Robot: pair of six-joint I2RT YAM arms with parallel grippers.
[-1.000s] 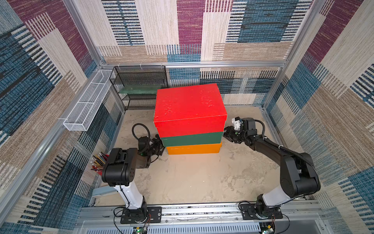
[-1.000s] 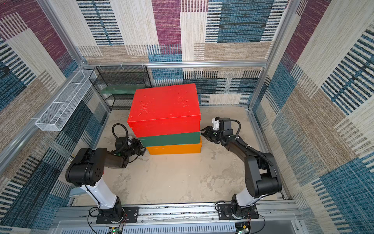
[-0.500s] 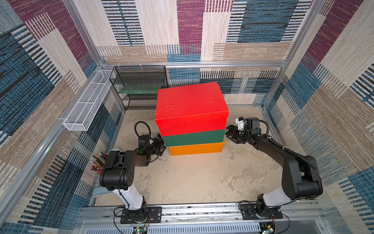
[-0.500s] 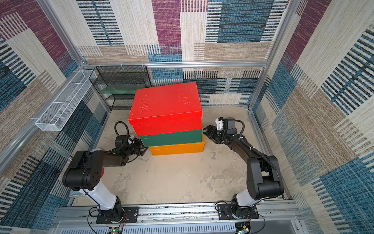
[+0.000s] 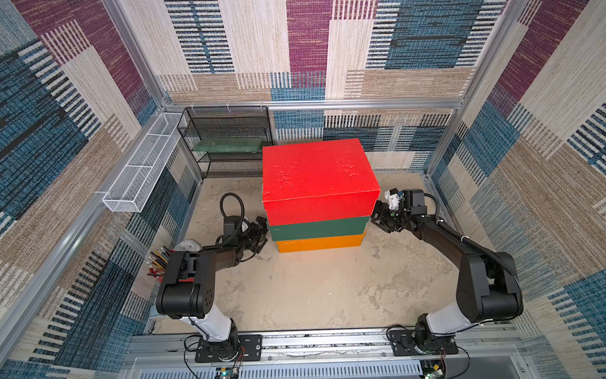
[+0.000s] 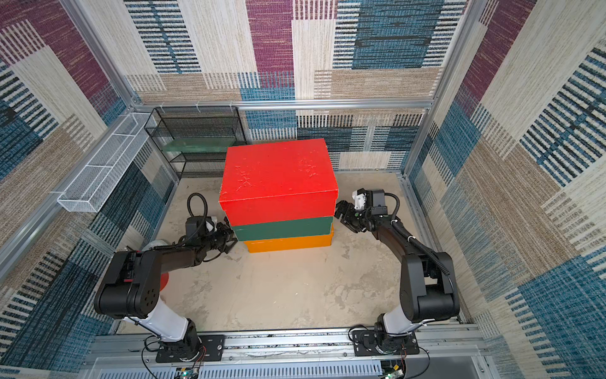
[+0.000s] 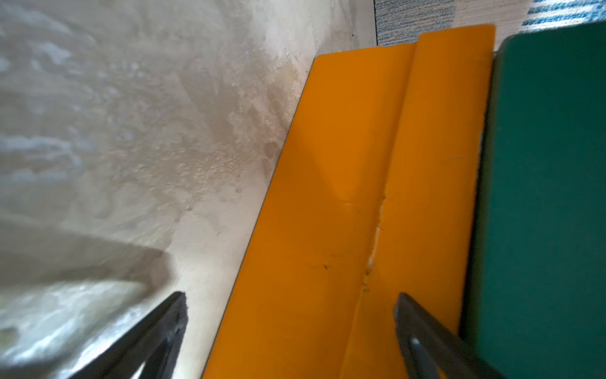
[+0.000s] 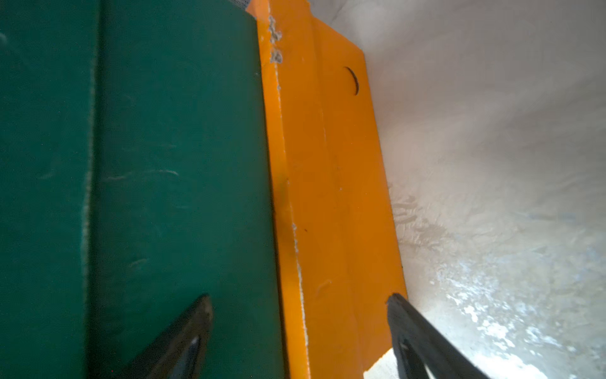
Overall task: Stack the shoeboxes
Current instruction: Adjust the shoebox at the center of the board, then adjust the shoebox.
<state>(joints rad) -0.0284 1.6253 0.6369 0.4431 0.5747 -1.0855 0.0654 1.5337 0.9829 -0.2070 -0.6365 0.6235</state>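
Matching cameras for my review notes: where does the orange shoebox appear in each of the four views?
In a top view: orange shoebox, lowest box, near centre.
In a top view: orange shoebox, lowest box, just left of centre.
Left wrist: orange shoebox between floor and dark green shoebox.
Right wrist: orange shoebox again between those two.
Shared landmark: the dark green shoebox resting on it.

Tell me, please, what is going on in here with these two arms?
Two robot arms are stacking shoeboxes, and the stack looks built: the red box sits on the dark green box, which sits on the orange box on the table. The left gripper and the right gripper flank the stack's ends, both open and holding nothing.
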